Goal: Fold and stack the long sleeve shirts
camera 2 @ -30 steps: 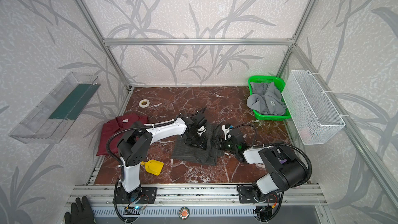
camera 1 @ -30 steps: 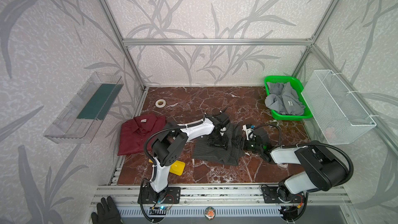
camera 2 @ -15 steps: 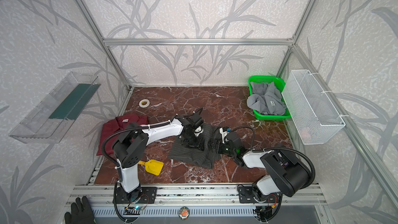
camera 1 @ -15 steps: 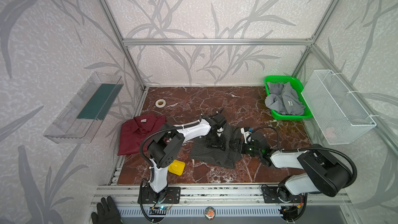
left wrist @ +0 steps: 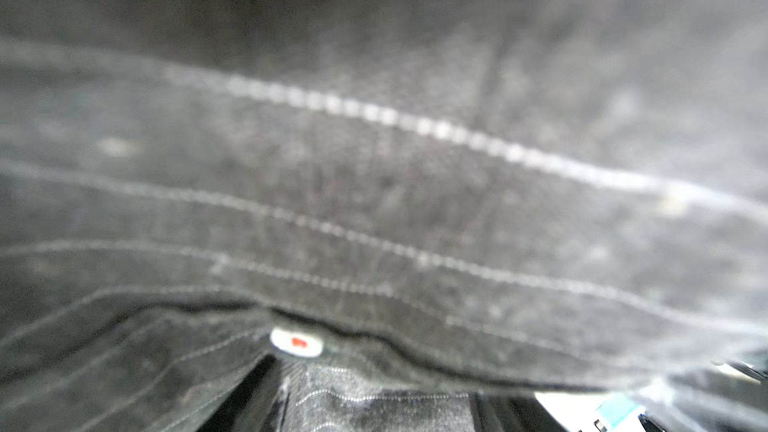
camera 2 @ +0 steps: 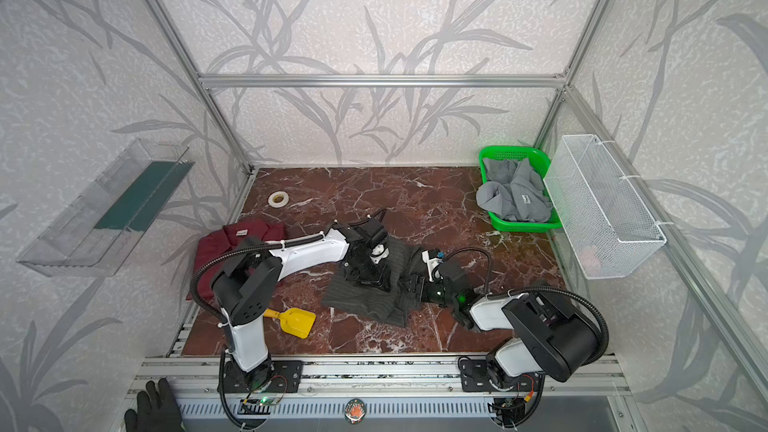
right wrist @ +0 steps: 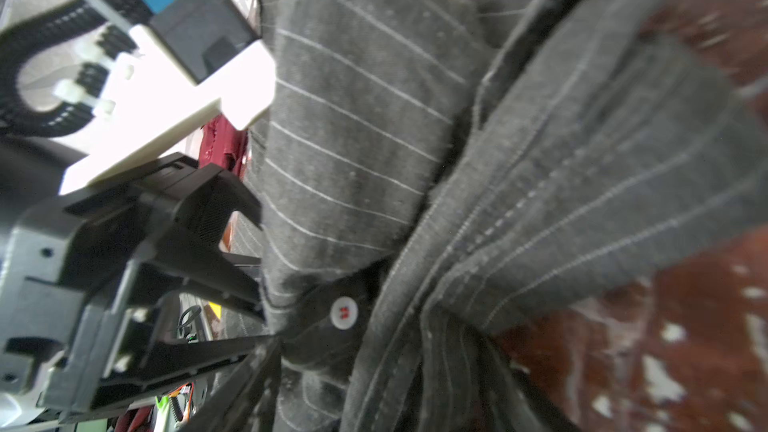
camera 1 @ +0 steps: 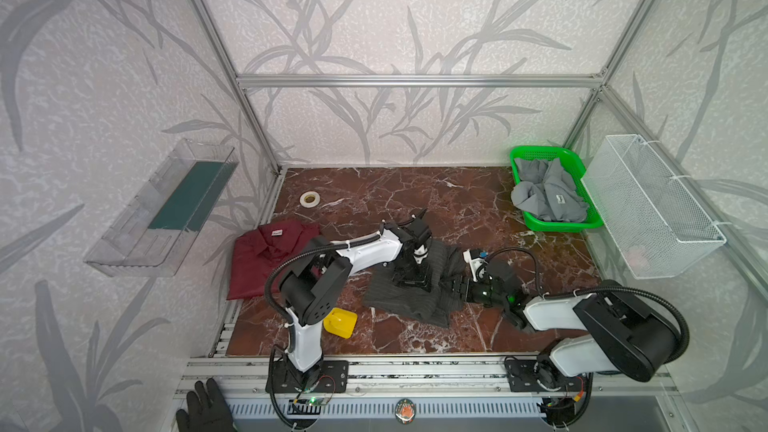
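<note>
Charcoal first: found the pinstripe shirt [camera 1: 399, 305] lying partly folded and rumpled about midway across the marble table [camera 1: 415, 197], nearer the front edge. Saw the left gripper [camera 1: 415, 280] planted straight down on top of it, jaws spread apart, tips pushed into the cloth. Got nothing but blurry stripes and one white button [left wrist: 296, 342] from the left wrist view. Spotted the right gripper [camera 1: 457, 289] lying low at the right-hand edge of that same shirt, right up against the fabric. Couldn't tell if released or clamped, fingers lost among the folds. Noticed the maroon shirt [camera 1: 257, 259] folded flat over on the left side, label showing at the collar, apart from the striped one. Found the grey shirt [camera 1: 544, 197] crumpled in the green basket [camera 1: 557, 227] at the back right. Also clocked a yellow scoop [camera 1: 340, 322] near the front edge and a tape roll [camera 1: 309, 199] toward the back.
</note>
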`<state>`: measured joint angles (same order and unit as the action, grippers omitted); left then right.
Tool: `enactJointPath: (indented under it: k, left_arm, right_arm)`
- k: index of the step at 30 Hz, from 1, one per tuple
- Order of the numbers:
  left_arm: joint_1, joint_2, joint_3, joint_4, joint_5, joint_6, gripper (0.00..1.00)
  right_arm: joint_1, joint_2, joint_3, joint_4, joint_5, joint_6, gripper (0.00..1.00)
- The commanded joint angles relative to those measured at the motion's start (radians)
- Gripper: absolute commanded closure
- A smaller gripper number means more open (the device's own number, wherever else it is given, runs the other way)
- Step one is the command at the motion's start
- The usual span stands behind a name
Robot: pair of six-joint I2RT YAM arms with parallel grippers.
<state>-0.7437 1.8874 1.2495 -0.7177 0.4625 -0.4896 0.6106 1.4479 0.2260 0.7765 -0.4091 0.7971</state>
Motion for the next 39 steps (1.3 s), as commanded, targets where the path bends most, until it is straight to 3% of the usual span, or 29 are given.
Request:
enactJointPath:
  k: [1,6,9,18,24,28,39]
  left_arm:
    - [-0.003,-0.020,-0.020,0.004,0.021,0.005,0.37]
    - [-0.006,-0.021,-0.033,0.017,0.030,-0.002,0.37]
    - [-0.008,-0.022,-0.036,0.019,0.033,-0.001,0.37]
    - [-0.011,-0.053,-0.078,0.042,0.041,-0.008,0.37]
    - [-0.011,-0.082,-0.082,0.049,0.031,-0.015,0.36]
    - [-0.011,-0.130,-0.038,0.006,-0.003,-0.009,0.33]
    - [0.012,-0.392,0.113,-0.107,-0.095,0.007,0.29]
  right_arm:
    - [0.050,0.035,0.037,0.064,0.015,-0.008,0.27]
    - [0.065,0.075,0.053,0.081,0.052,-0.016,0.28]
    - [0.066,0.114,0.080,0.069,0.072,-0.011,0.34]
    - [0.068,0.166,0.124,0.120,0.110,0.023,0.62]
    - [0.074,0.173,0.152,0.126,0.118,0.033,0.88]
    - [0.074,0.087,0.154,0.026,0.153,0.001,1.00]
    - [0.058,-0.313,0.189,-0.453,0.269,-0.152,1.00]
